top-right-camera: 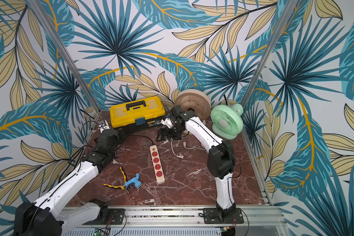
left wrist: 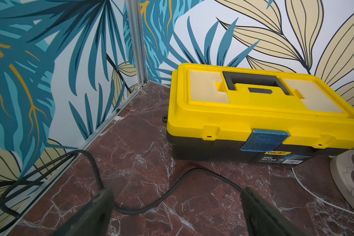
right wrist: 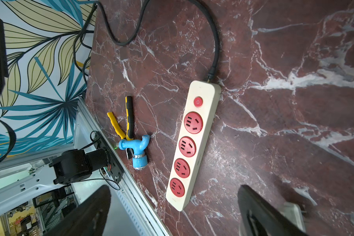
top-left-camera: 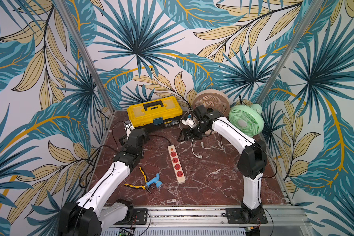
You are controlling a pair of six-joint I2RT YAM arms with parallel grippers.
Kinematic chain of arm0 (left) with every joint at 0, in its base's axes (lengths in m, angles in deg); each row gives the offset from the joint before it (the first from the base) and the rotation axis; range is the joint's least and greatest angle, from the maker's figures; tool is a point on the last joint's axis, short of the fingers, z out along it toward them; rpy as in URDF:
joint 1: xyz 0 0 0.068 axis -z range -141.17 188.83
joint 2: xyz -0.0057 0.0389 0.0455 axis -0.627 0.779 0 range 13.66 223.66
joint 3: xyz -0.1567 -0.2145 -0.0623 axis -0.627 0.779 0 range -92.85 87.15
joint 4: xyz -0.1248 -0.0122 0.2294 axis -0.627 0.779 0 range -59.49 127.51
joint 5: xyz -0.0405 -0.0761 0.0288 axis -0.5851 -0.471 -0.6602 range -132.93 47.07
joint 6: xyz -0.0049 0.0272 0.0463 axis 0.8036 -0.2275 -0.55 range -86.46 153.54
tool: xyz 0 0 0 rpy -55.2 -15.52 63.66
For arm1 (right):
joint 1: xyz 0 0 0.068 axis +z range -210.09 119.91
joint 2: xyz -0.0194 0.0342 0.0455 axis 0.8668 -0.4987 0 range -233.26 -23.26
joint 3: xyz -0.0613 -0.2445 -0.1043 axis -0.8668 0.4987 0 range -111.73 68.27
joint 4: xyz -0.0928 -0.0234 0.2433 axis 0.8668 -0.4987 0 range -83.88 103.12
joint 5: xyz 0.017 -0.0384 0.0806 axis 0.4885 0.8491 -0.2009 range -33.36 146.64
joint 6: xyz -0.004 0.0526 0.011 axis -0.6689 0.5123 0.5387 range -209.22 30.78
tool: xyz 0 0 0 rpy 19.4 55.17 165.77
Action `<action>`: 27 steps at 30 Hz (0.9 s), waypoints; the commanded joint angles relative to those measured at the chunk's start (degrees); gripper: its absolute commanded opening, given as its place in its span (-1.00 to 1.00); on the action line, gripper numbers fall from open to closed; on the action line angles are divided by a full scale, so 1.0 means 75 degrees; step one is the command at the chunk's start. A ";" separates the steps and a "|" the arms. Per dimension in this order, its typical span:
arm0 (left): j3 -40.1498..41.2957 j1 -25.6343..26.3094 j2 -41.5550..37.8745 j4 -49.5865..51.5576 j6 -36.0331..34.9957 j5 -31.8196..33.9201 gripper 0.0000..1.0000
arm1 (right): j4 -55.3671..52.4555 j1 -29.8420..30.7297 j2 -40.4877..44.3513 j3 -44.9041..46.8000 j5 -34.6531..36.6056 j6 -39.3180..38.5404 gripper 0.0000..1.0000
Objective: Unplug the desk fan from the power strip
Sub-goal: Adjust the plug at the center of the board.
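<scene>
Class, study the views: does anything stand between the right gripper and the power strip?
Nothing visible does. The open right gripper hangs near the button end of the power strip, only bare marble between; the white plug lies off to one side.

"deli" on toolbox, power sign on power strip button

The long cream plastic power strip lies in the middle of the red-brown marbled counter. Left of it, yellow-handled metal pliers touch a blue plastic hose nozzle. Right of it, apart, lies a white cable's plug. Behind stand a yellow-lidded plastic toolbox, then rightward a round beige fan and a round green fan.
</scene>
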 commanded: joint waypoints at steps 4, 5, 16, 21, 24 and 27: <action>0.0249 -0.0090 -0.0202 -0.0366 0.0000 -0.0162 1.00 | -0.2734 0.0210 -0.0649 -0.1588 0.3728 -0.0385 0.99; 0.0248 -0.0093 -0.0196 -0.0369 0.0011 -0.0178 1.00 | -0.2900 0.0249 -0.0676 -0.1654 0.3786 -0.0490 0.99; 0.0293 -0.0088 -0.0336 -0.0418 0.0039 -0.0318 1.00 | -0.4003 0.0639 -0.0810 -0.1473 0.5481 -0.0888 0.99; 0.0338 -0.0086 -0.0376 -0.0485 0.0079 -0.0448 1.00 | -0.2963 0.0519 -0.0170 -0.0646 0.3595 -0.1203 0.99; 0.0374 -0.0087 -0.0379 -0.0527 0.0111 -0.0475 1.00 | -0.2304 0.0503 0.0161 -0.0070 0.2738 -0.1391 0.99; 0.0400 -0.0093 -0.0389 -0.0562 0.0115 -0.0501 1.00 | -0.1834 0.0461 0.0328 0.0349 0.2168 -0.1417 0.82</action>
